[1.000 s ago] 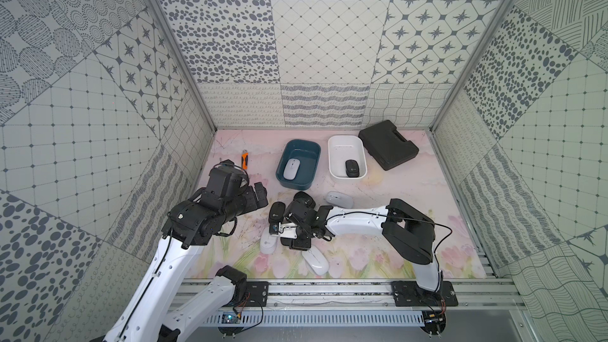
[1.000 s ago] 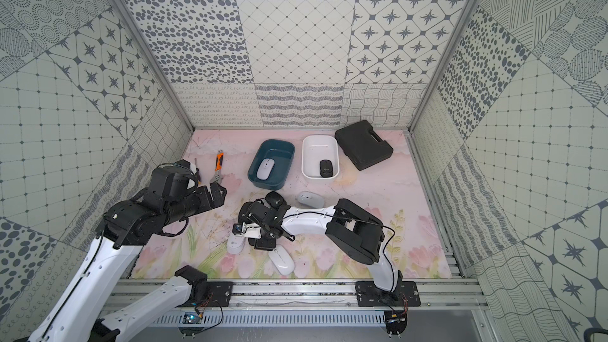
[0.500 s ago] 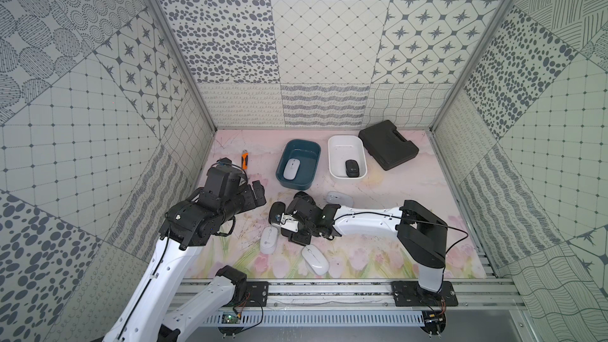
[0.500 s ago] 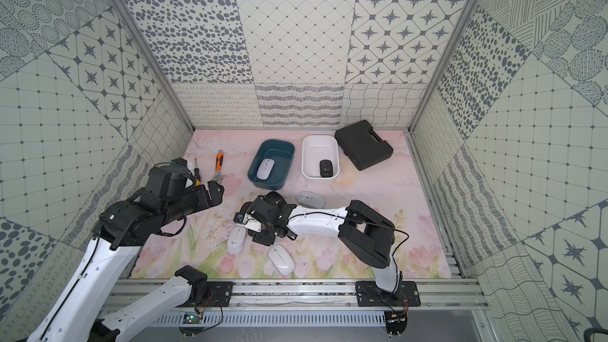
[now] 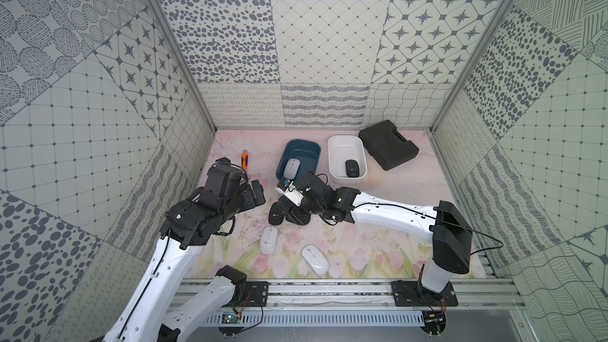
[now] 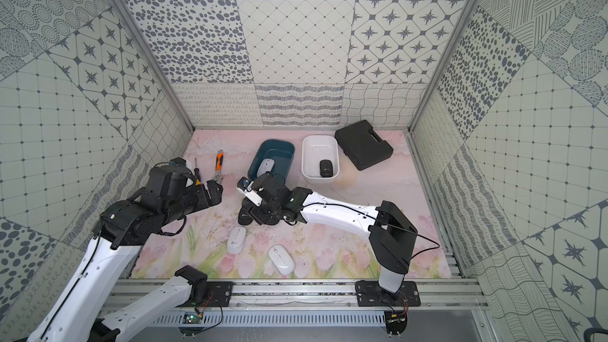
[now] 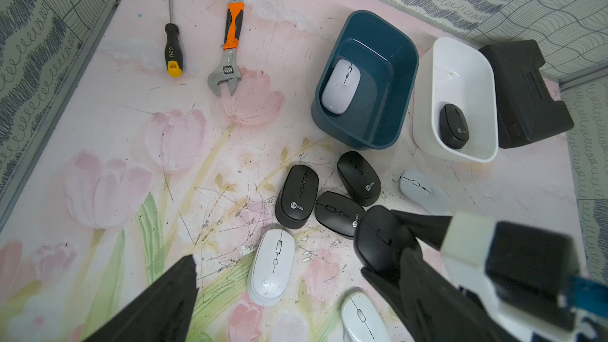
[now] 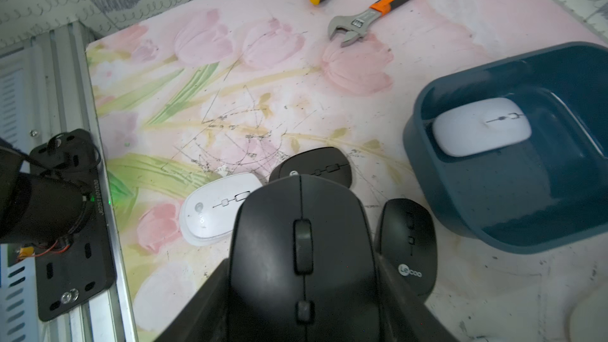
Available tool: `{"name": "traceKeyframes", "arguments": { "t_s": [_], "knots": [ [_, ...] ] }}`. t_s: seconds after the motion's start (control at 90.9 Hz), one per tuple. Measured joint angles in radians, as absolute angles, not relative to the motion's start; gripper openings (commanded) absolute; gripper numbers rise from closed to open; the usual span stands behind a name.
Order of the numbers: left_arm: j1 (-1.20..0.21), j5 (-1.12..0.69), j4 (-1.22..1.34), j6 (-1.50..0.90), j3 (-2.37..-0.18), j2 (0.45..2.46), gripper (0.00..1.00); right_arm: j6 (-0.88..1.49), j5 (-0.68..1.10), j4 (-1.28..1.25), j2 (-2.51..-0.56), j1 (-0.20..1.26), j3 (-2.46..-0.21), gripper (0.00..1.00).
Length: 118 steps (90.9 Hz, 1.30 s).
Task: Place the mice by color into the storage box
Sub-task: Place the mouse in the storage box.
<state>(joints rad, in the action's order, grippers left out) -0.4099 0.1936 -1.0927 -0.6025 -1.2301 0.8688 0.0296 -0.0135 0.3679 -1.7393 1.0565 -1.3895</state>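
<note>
My right gripper (image 8: 302,278) is shut on a black mouse (image 8: 302,248), held well above the cluster on the floral mat; from the left wrist the same mouse (image 7: 378,241) shows between its fingers. Three more black mice (image 7: 296,195) (image 7: 358,177) (image 7: 339,213) lie below it. White mice (image 5: 269,240) (image 5: 315,259) rest nearer the front, and a pale one (image 7: 422,190) sits near the white box. The blue box (image 5: 302,143) holds a white mouse (image 5: 291,167). The white box (image 5: 345,139) holds a black mouse (image 5: 351,168). My left gripper (image 5: 255,194) hovers open to the left, holding nothing.
A screwdriver (image 7: 172,50) and an orange-handled wrench (image 7: 230,44) lie at the back left of the mat. A black case (image 5: 388,144) sits at the back right beside the white box. The aluminium rail (image 5: 329,291) runs along the front edge.
My right gripper has lifted the black mouse high off the cluster while the arm's elbow swung right. A white mouse nearer the front is now fully in view. The left arm has barely moved.
</note>
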Motion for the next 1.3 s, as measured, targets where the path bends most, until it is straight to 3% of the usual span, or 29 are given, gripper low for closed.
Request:
{"name": "traceKeyframes", "arguments": {
  "t_s": [0.396,0.649,1.299],
  "knots": [
    [-0.410,0.134,-1.078,-0.598,-1.220,0.902,0.99,0.263,-0.081,0.427,-1.711,0.715,-1.454,0.61],
    [-0.410,0.080,-1.042,-0.598,-1.186,0.928,0.99,0.320,-0.091,0.463,-1.855,0.569,-1.581,0.63],
    [-0.410,0.014,-0.991,-0.602,-1.124,0.933,0.98,0.432,-0.091,0.481,-2.147,0.477,-1.676,0.62]
  ]
}}
